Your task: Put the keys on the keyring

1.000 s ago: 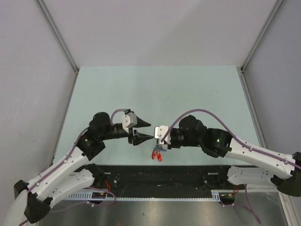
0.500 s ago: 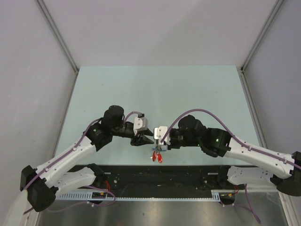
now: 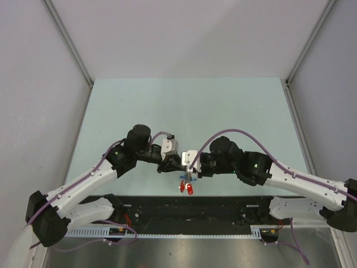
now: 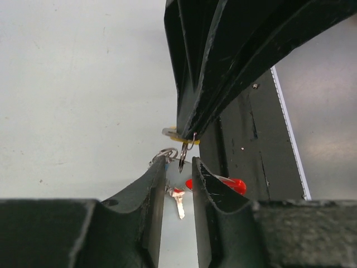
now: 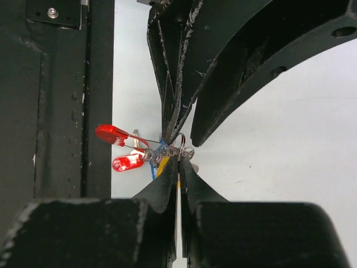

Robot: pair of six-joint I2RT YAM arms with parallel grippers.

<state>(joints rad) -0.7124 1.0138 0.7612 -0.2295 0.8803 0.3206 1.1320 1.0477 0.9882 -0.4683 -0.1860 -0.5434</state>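
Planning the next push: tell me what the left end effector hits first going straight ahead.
The left end effector likely meets the keyring first, hanging at its jaws' mouth from the shut right end effector just behind. Depth is unclear.

A: What do we see at our right gripper [image 5: 179, 162]?
B: Its fingers are pressed together on the yellow key [image 5: 163, 165]. The keyring [image 5: 167, 151] is bunched at the tip, with two red pieces [image 5: 111, 134] to its left.
A: And the left gripper [image 5: 184, 138]?
B: We see its tips apart, right at the ring.
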